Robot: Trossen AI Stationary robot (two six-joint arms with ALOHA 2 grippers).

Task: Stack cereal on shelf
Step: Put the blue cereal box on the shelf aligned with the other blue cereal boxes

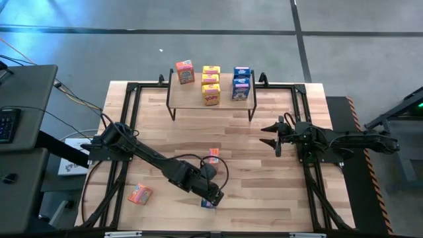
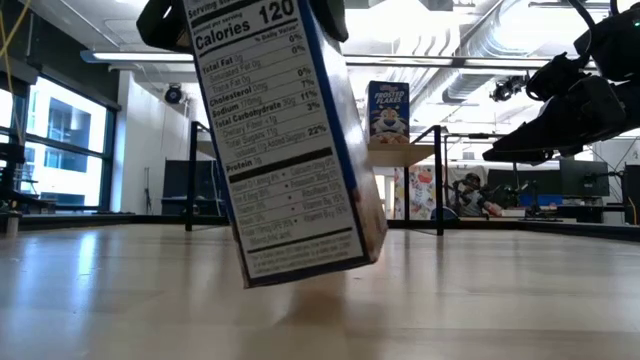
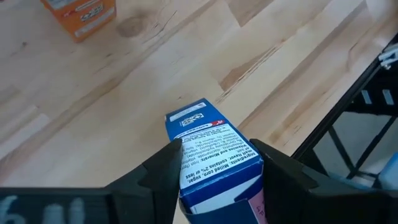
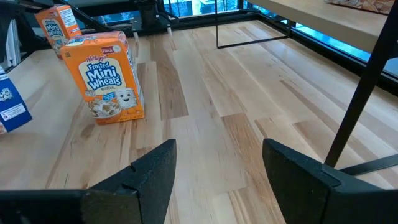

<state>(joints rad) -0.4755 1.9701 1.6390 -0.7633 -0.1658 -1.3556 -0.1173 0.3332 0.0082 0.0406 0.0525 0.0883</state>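
Observation:
My left gripper (image 1: 211, 196) is near the table's near edge, shut on a blue cereal box (image 3: 211, 155), whose nutrition panel fills the low view (image 2: 290, 140). My right gripper (image 1: 273, 135) hangs open above the table's right half, touching nothing. The shelf (image 1: 192, 96) stands at the far edge on thin black legs. On its top are one orange box (image 1: 185, 71), three yellow boxes (image 1: 211, 82) and two blue boxes (image 1: 241, 82). An orange box (image 1: 212, 157) stands upright on the table, and another (image 1: 139, 194) stands upright near the left. My left gripper pinches the blue box between its two fingers (image 3: 165, 168) on its two broad faces near the upper end (image 3: 217, 171). The fingers come from above, pointing down. The box hangs tilted below them, its lower end (image 2: 300, 270) just clear of the tabletop.
Black frame rails (image 1: 129, 112) run along the table's left and right sides. The orange Mini Wheats box (image 4: 112, 78) stands in front of my right gripper, with bare wood between them. The shelf's black leg (image 4: 367, 81) is close on its side.

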